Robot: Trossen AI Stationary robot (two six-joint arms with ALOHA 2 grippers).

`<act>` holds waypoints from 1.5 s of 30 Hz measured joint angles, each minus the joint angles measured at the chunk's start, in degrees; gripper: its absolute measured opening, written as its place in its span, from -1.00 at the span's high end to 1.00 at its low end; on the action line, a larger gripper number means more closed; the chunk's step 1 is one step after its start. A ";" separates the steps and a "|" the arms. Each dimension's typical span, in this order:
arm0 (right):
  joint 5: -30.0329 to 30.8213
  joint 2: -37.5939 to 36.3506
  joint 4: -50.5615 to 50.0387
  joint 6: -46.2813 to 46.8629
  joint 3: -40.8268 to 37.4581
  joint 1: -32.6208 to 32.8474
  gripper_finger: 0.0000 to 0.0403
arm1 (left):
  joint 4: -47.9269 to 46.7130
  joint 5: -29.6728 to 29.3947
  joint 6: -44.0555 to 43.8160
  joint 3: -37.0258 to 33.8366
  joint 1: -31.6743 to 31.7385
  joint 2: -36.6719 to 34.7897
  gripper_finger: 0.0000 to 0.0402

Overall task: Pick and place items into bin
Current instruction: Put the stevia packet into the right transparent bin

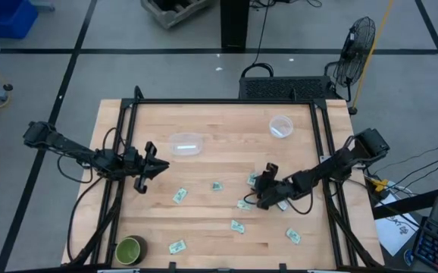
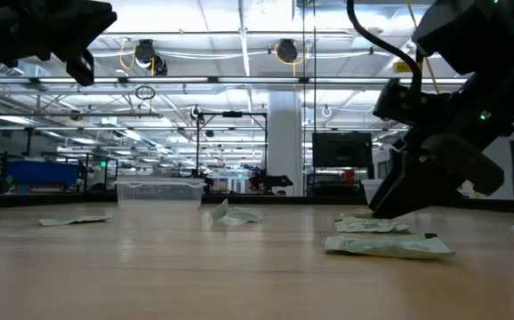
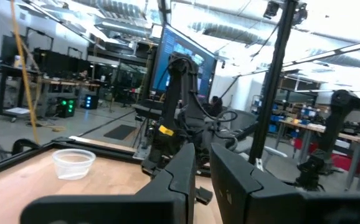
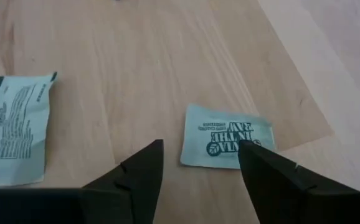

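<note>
From above, the wooden table (image 1: 204, 220) carries the pale green-and-white packets scattered over its near half: one (image 1: 179, 196) left of centre, one (image 1: 217, 186) at the middle, one (image 1: 238, 226) nearer the front, one (image 1: 176, 246) near the front edge, one (image 1: 292, 236) at the front right, and a few clustered beside the right arm; a clear rectangular bin (image 1: 186, 143) sits toward the back centre, a clear round cup (image 1: 281, 127) toward the back right, and a dark green bowl (image 1: 130, 249) at the front left corner; the left gripper (image 1: 152, 165) hangs over the left side of the table, away from every packet; the right gripper (image 1: 264, 191) is low among the clustered packets right of centre.

From table height, the right gripper (image 2: 399, 197) comes down to the wood just behind two packets, the nearer packet (image 2: 389, 246) lying flat in front; the bin (image 2: 158, 190) stands far back.

In the left wrist view, the left gripper (image 3: 203, 171) has its fingers close together with only a narrow gap and nothing between them; the cup (image 3: 74, 163) stands beyond.

In the right wrist view, the right gripper (image 4: 200, 163) is about half open just above the table; one packet (image 4: 225, 137) lies at the tip of one finger, partly between the two; another packet (image 4: 15, 130) lies well to the side.
</note>
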 joint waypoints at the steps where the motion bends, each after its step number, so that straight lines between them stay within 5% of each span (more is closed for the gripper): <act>1: 0.00 -0.02 0.09 -0.04 -0.18 -0.23 0.03 | 0.00 -0.12 0.02 0.00 0.00 0.00 0.74; 9: -2.71 -0.07 0.72 0.54 -0.54 -2.87 0.27 | 0.00 -0.36 0.02 0.00 0.00 -0.02 0.74; 20: -5.62 -0.07 0.94 0.01 -0.54 -5.01 0.95 | -0.02 -0.44 0.00 0.00 0.00 -0.01 0.74; 25: -5.27 0.07 3.41 -2.13 -0.65 -4.24 0.95 | -0.02 -0.44 0.00 0.00 0.00 0.00 0.74; 34: 7.35 -5.24 2.46 -4.19 -0.67 -3.44 0.99 | -0.33 -0.44 0.00 0.00 0.02 0.00 0.74; 41: 22.27 -13.34 -8.64 -0.25 -0.65 -4.66 1.00 | -0.35 -0.44 -0.06 0.00 0.02 0.00 0.74; 45: 24.13 -17.64 -15.85 3.81 -0.62 -8.75 1.00 | -0.36 -0.44 -0.04 0.00 0.01 0.00 0.74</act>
